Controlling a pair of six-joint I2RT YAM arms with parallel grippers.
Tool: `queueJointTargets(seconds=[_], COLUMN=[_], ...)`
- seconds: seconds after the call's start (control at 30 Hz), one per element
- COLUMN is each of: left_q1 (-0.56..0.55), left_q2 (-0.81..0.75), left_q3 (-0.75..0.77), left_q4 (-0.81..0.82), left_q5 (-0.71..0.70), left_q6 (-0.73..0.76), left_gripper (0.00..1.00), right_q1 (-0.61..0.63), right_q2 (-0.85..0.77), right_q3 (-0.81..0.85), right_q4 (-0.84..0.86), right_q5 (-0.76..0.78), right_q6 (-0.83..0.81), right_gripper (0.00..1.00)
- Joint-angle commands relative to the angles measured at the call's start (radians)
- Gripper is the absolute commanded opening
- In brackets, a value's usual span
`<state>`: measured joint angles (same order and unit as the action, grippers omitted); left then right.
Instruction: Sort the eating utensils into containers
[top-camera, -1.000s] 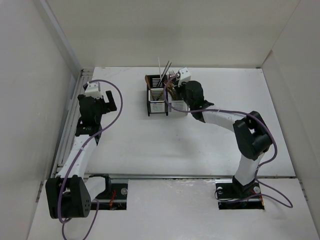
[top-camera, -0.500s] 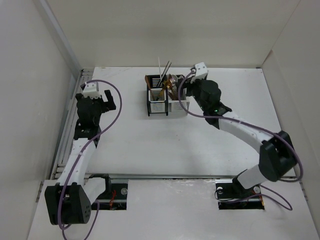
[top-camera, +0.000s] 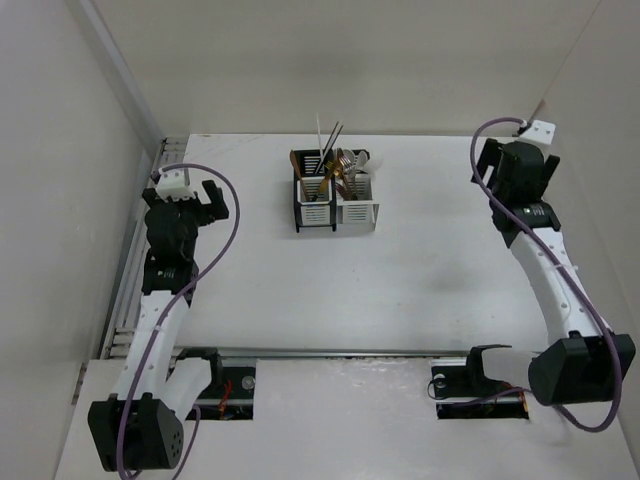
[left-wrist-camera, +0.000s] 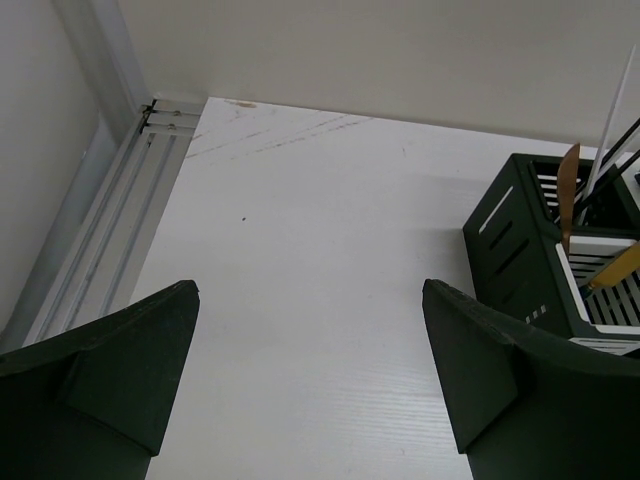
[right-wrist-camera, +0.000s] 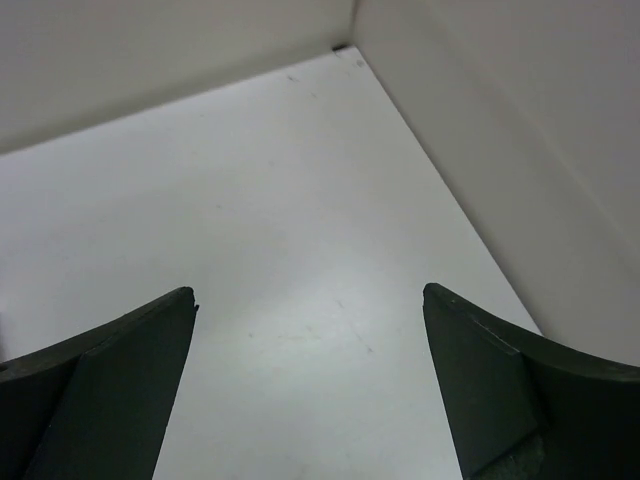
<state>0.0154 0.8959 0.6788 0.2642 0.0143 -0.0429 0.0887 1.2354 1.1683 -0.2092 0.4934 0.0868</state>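
The containers stand joined at the back middle of the table: a black caddy (top-camera: 312, 203) on the left and a white caddy (top-camera: 358, 203) on the right. Eating utensils (top-camera: 333, 160) stick up out of both, with thin chopsticks leaning above the black one and copper-gold pieces by the white one. The black caddy (left-wrist-camera: 525, 250) also shows at the right edge of the left wrist view. My left gripper (left-wrist-camera: 310, 290) is open over bare table at the far left. My right gripper (right-wrist-camera: 310, 292) is open near the back right corner, holding nothing.
White walls close in the table on the left, back and right. A metal rail (top-camera: 140, 240) runs along the left edge beside the left arm. The back right corner (right-wrist-camera: 342, 46) lies just ahead of the right gripper.
The right gripper let go at the white caddy, opened, and swung away to the back right corner. The left arm drew back slightly toward the left edge.
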Motion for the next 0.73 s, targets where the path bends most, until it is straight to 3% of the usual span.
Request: queueJointTargets(seconds=[0.0, 0.27, 0.7], left_q1=[0.004, 0.004, 0.004], left_q2=[-0.037, -0.080, -0.132], left_q3=[-0.025, -0.064, -0.093], left_q4=[-0.005, -0.025, -0.052], left_q5=[-0.002, -0.002, -0.002], left_q6=[-0.029, -0.069, -0.087], left_gripper=[0.93, 0.93, 0.93], right_q1=[-0.033, -0.043, -0.043], right_q2=[-0.086, -0.217, -0.330], right_q3=[-0.016, -0.070, -0.097], right_q4=[-0.168, -0.208, -0.236], right_q5=[0.037, 0.037, 0.071], right_q6=[0.045, 0.169, 0.223], right_gripper=[1.00, 1.00, 1.00])
